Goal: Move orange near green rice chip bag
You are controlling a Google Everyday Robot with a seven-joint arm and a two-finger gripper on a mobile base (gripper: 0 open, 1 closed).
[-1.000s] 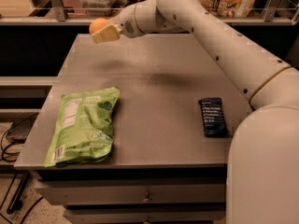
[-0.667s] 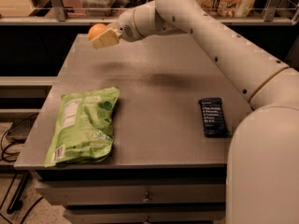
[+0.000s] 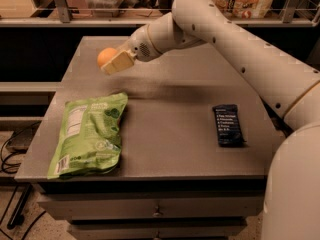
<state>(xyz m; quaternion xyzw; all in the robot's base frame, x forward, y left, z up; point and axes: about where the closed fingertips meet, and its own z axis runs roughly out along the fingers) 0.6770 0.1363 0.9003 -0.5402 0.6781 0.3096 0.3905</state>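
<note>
The gripper (image 3: 110, 62) is clamped on the orange (image 3: 105, 56) in the upper left of the frame, over the far left part of the grey table (image 3: 170, 109). The green chip bag (image 3: 90, 134) lies flat at lower left, well apart from the fruit. A dark bar (image 3: 227, 125) lies at right. A shelf (image 3: 100, 20) runs behind, and cables (image 3: 9, 156) trail at lower left.
</note>
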